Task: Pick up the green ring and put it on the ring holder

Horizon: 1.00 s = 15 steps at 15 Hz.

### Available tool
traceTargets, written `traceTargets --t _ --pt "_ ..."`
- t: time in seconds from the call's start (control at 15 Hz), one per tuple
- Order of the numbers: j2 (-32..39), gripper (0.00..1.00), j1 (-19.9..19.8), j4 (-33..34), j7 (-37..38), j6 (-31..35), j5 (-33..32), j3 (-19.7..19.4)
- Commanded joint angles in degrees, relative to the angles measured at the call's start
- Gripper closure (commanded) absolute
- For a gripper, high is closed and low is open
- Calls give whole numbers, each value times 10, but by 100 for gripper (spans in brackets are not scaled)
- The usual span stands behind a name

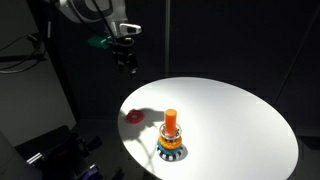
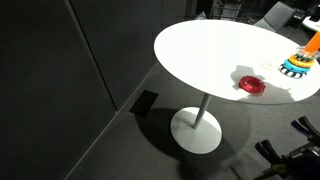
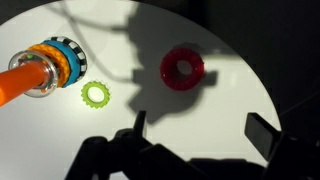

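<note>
The green ring [image 3: 96,94] lies flat on the white round table [image 3: 120,30], right next to the ring holder [image 3: 45,68], an orange peg on a base banded blue, white and yellow. The holder also shows in both exterior views [image 1: 171,135] [image 2: 298,60]. I cannot make out the green ring in either exterior view. My gripper [image 3: 200,130] is open and empty. It hangs high above the table's edge [image 1: 125,62], well apart from the ring and the holder.
A flat red ring [image 3: 182,68] lies on the table beside the holder, seen also in both exterior views [image 1: 133,117] [image 2: 251,84]. The table [image 1: 240,110] stands on a single pedestal foot [image 2: 196,130]. Dark walls and equipment surround it.
</note>
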Motion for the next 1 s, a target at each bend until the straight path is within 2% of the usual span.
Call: traceTargets --t 0.0,0.47,0.67,0.73,0.93 --pt "85 0 3 72 -30 -17 16 -17" --pt "164 0 -5 134 -17 -53 14 -32" --pt "171 0 -6 142 10 -68 -1 -38" --pt "163 0 -3 121 -8 -46 4 -36" --pt "166 0 -4 127 -3 -53 4 -39"
